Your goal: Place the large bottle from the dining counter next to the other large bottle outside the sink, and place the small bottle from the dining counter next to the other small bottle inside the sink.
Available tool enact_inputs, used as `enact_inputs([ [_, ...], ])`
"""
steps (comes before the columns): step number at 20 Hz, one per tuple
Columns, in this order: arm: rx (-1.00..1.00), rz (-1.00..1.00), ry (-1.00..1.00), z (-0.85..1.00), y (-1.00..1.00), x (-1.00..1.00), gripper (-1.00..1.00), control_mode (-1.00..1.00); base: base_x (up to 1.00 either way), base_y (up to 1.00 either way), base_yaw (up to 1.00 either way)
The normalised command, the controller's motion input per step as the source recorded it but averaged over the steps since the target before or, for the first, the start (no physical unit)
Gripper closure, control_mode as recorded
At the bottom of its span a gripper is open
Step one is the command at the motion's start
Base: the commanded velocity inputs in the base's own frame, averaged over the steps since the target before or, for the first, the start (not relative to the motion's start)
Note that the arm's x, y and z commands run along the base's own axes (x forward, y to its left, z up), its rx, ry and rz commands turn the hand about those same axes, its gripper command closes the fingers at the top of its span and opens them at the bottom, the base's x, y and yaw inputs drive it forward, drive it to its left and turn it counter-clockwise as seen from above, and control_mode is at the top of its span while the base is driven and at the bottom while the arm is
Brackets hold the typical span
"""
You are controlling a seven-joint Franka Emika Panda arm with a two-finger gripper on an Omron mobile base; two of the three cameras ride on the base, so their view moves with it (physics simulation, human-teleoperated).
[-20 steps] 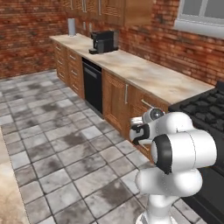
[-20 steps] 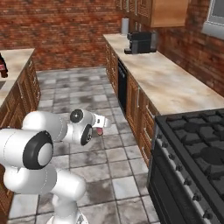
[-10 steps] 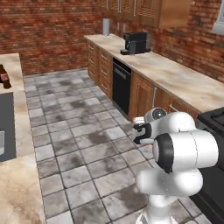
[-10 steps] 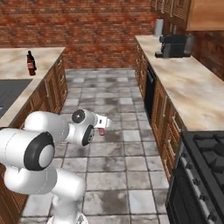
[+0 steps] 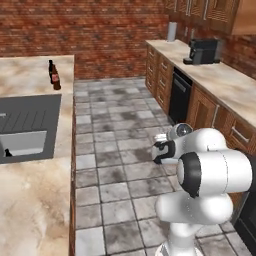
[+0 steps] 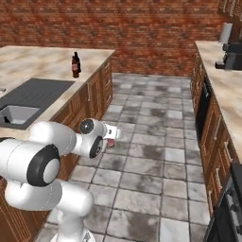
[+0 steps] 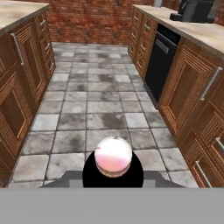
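My gripper is shut on the small bottle, pinkish-white, whose rounded top fills the space between the fingers in the hand view. It hangs over the tiled floor, right of the beige marbled dining counter. The gripper and the pink small bottle also show beside the cabinets. The grey sink sits in a dark surround, and the other small bottle, black, stands inside it. A tall dark large bottle stands beyond the sink with a second one just behind it; they appear as large bottles.
Reddish wooden cabinets line the island on one side of the tiled aisle. On the other side runs the wall counter with a black dishwasher front and a coffee machine. A brick wall closes the far end.
The whole picture has swung as the base turned left: the sink, the island top and the dark bottles have come into view. The gripper keeps its hold on the small bottle.
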Motion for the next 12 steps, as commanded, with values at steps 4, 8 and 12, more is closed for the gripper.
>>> enact_inputs([
  [4, 0.00, 0.00, 0.00, 0.00, 0.00, 0.00, 1.00, 1.00, 0.27, 0.00, 0.31],
  [8, 0.00, 0.00, 0.00, 0.00, 0.00, 0.00, 1.00, 1.00, 0.58, -0.09, 0.20],
  [12, 0.00, 0.00, 0.00, 0.00, 0.00, 0.00, 1.00, 1.00, 0.84, -0.27, 0.14],
])
